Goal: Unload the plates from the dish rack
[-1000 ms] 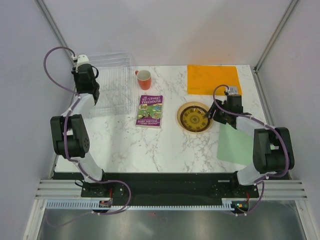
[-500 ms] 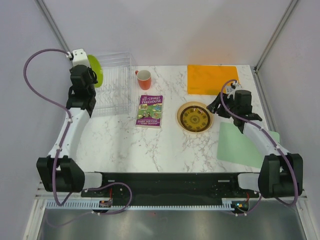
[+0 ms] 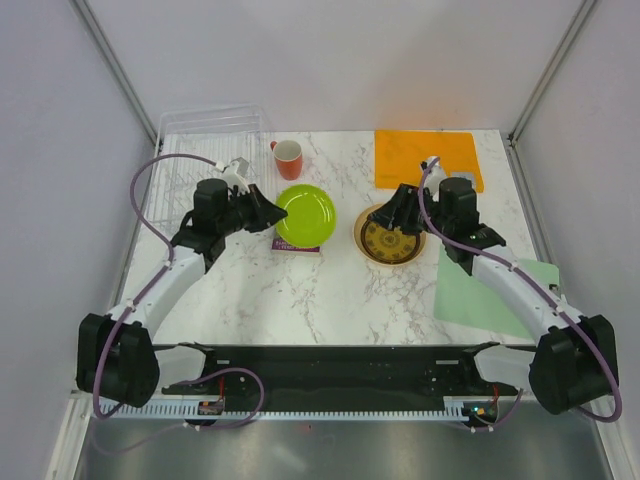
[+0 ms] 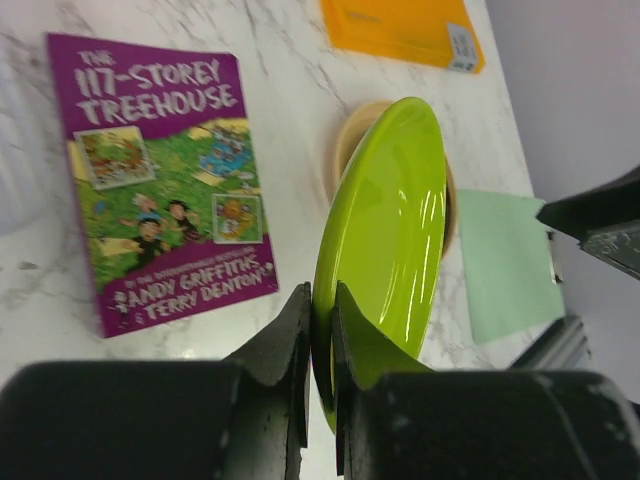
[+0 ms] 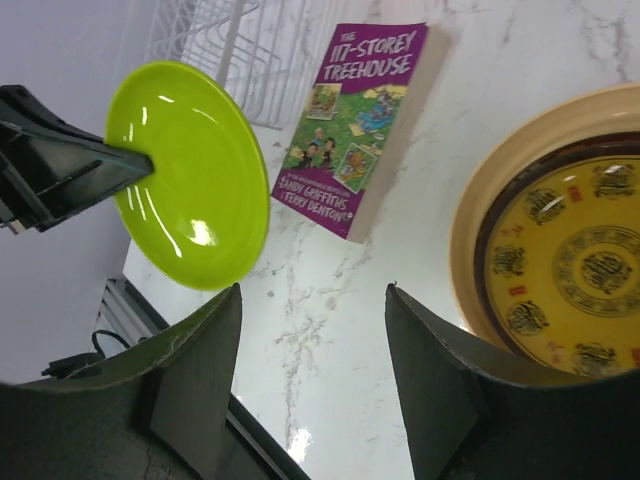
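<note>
Lime-green plate (image 3: 305,215) now off the dish rack (image 3: 215,130), rim tight in left gripper (image 4: 322,300); right gripper (image 5: 312,300) wide.

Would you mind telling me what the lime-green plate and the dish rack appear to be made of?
Lime-green plate: probably glazed ceramic or melamine; glossy, with sharp light reflections. Dish rack: apparently clear plastic; see-through, with ribbed slots.

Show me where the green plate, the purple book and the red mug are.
green plate (image 3: 306,215): top view, centre of its face.
purple book (image 4: 160,190): left wrist view, middle of its cover.
red mug (image 3: 289,160): top view, on its body.
</note>
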`<action>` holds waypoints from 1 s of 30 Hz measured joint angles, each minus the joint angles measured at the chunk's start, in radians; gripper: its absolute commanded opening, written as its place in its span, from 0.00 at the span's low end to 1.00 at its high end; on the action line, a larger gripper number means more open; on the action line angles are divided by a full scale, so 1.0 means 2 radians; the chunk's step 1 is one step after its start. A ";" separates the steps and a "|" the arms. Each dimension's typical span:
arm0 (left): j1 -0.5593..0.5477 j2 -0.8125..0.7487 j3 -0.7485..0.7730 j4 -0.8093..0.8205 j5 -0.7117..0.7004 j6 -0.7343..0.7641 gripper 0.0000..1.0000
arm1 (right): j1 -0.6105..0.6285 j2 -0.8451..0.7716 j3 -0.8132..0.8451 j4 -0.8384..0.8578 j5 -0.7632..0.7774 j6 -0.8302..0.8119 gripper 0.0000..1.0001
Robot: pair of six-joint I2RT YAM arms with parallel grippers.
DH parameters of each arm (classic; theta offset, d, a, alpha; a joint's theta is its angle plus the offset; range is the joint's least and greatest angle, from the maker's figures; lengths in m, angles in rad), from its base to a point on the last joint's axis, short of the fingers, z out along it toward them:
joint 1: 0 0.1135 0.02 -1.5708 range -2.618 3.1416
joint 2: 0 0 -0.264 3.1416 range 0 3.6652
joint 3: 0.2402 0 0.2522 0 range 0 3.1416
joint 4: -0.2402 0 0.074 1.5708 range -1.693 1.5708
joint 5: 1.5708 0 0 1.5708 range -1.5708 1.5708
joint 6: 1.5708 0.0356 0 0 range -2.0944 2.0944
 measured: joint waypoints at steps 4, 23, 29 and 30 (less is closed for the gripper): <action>-0.023 0.000 -0.017 0.031 0.026 -0.039 0.02 | 0.025 0.010 0.005 0.021 -0.008 0.020 0.67; -0.080 0.031 -0.031 0.130 0.038 -0.097 0.54 | 0.075 0.056 0.006 0.086 -0.011 0.071 0.00; -0.086 -0.005 -0.044 0.061 -0.044 -0.063 0.66 | 0.039 0.007 0.005 -0.005 0.088 0.029 0.00; -0.086 -0.020 -0.051 0.047 -0.064 -0.056 0.66 | 0.032 0.000 0.003 -0.015 0.095 0.026 0.00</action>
